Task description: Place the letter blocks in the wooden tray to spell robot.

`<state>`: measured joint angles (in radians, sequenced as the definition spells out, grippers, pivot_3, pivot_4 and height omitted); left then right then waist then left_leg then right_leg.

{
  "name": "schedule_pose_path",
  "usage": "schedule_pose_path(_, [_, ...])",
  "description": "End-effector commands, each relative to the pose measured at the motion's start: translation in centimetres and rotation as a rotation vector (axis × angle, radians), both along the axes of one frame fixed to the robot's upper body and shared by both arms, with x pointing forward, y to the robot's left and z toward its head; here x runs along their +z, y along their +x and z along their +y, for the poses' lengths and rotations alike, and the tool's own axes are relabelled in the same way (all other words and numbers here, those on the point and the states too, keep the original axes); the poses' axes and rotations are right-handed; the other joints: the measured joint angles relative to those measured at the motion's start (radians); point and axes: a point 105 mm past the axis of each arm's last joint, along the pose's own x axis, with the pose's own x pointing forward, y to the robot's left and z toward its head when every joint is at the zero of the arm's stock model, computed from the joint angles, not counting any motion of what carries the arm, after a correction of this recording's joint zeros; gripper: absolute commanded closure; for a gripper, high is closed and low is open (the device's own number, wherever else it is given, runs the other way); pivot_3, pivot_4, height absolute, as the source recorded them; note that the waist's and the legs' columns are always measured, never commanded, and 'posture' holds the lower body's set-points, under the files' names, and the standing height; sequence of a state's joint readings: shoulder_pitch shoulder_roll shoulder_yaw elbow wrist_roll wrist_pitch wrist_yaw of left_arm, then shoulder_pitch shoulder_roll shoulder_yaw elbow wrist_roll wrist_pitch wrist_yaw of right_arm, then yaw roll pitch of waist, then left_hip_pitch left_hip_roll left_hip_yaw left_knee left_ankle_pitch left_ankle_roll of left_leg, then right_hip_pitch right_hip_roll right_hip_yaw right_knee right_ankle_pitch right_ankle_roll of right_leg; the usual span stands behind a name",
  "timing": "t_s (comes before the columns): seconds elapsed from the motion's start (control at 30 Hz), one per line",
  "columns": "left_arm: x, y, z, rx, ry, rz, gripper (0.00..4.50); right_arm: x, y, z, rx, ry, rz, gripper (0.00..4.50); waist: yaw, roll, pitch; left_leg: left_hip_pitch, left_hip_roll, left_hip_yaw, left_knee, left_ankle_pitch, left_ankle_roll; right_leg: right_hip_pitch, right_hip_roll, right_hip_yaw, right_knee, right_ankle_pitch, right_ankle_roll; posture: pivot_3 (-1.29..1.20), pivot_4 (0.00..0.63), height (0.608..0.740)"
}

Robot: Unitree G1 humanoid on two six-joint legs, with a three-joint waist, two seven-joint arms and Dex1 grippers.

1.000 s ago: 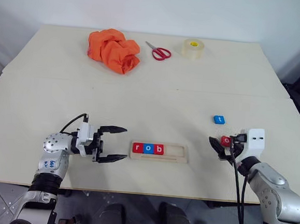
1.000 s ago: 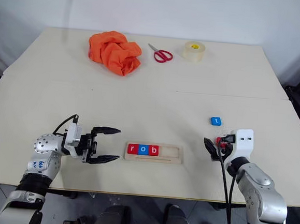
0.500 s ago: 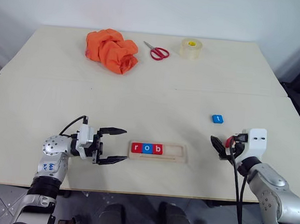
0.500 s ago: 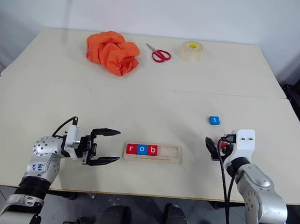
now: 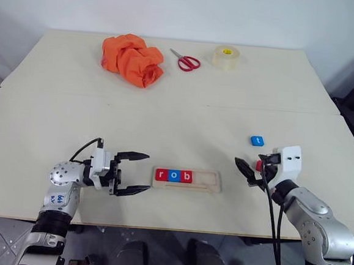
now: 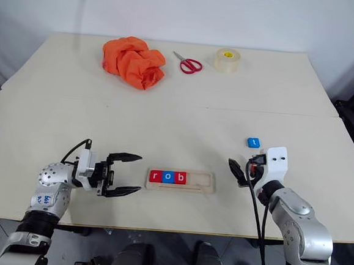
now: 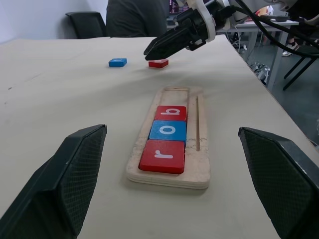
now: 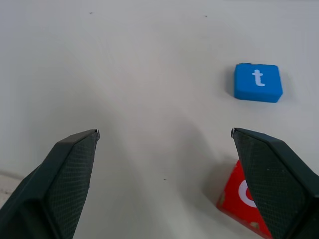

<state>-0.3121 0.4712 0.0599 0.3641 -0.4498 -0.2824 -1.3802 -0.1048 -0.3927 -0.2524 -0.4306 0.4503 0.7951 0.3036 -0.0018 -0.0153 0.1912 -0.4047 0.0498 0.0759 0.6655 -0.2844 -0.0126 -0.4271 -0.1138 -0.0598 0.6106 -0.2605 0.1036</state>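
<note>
The wooden tray [image 5: 187,179] is holding r, o, b. The right end effector [image 5: 245,172], fingers spread and empty, is hovering just beside the red o block [image 8: 244,200], the blue t block [image 8: 258,82] lying beyond. Next: centring over it, closing. The left end effector [image 5: 132,173] is waiting released beside the tray.

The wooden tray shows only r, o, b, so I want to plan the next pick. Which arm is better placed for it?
The right. Its open gripper hovers beside the red square "o" block, with the blue "t" block just beyond. The left gripper, also open, waits at the left end of the pale wooden tray.
</note>
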Motion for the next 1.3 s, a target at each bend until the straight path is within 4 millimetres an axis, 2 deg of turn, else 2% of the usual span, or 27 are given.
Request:
schedule_pose_path(0.03, [0.5,-0.3,0.0,0.004,-0.01,-0.03,0.0,2.1,-0.4,-1.3,-0.075,-0.015,-0.084,0.06,0.0,0.0,0.0,0.0,0.0,0.0,0.0,0.0,0.0,0.0,0.0,0.0,0.0,0.0,0.0,0.0,0.15,0.74])
schedule_pose_path(0.27, [0.2,-0.6,0.0,0.007,-0.012,-0.024,0.0,1.2,-2.0,-2.6,-0.221,-0.016,-0.065,0.06,0.001,0.0,0.0,0.0,0.0,0.0,-0.001,0.0,0.0,0.0,0.0,0.0,0.0,0.0,0.0,0.0,0.15,0.74])
schedule_pose_path(0.37, [0.2,-0.7,-0.2,0.001,-0.015,-0.02,0.0,0.4,-2.2,-2.2,-0.244,0.002,-0.047,0.06,-0.001,0.0,0.0,0.0,0.0,0.0,-0.001,0.0,0.0,0.0,0.0,0.0,0.0,0.0,0.0,0.0,0.15,0.74])
schedule_pose_path(0.53, [0.2,-0.6,-0.5,-0.006,-0.016,-0.019,0.0,-0.6,-1.6,-1.7,-0.27,0.024,-0.022,0.06,-0.001,0.0,0.0,0.0,0.0,0.0,-0.001,0.0,0.0,0.0,0.0,0.0,0.0,0.0,-0.001,0.0,0.15,0.74])
schedule_pose_path(0.77, [0.3,-0.5,-0.5,-0.011,-0.013,-0.018,0.0,-1.5,-0.3,-3.3,-0.344,-0.022,-0.01,0.06,-0.001,0.0,0.0,0.0,0.0,0.0,-0.001,0.0,0.0,0.0,0.0,0.0,0.0,0.0,-0.001,0.0,0.15,0.74])
schedule_pose_path(0.97, [0.3,-0.4,-0.3,-0.006,-0.007,-0.018,0.0,-2.4,-0.1,-2.9,-0.35,-0.022,0.027,0.06,-0.001,0.0,0.0,0.0,0.0,0.0,-0.001,0.0,0.0,-0.001,0.0,0.0,0.0,-0.001,-0.001,0.0,0.15,0.74])
schedule_pose_path(1.07, [0.3,-0.4,-0.3,-0.006,-0.007,-0.017,0.0,-2.5,-0.1,-2.5,-0.344,-0.002,0.033,0.66,-0.001,0.0,0.0,0.0,0.0,0.0,-0.001,0.0,0.0,-0.001,0.0,0.0,0.0,-0.001,-0.001,0.0,0.15,0.74])
schedule_pose_path(1.3, [0.3,-0.3,-0.4,-0.021,-0.004,-0.013,0.0,-1.9,-0.4,-2.2,-0.338,0.006,0.01,3.05,-0.002,0.0,0.0,0.0,0.0,0.0,-0.001,0.0,0.0,-0.001,0.0,0.0,0.0,-0.001,-0.001,0.0,0.15,0.74])
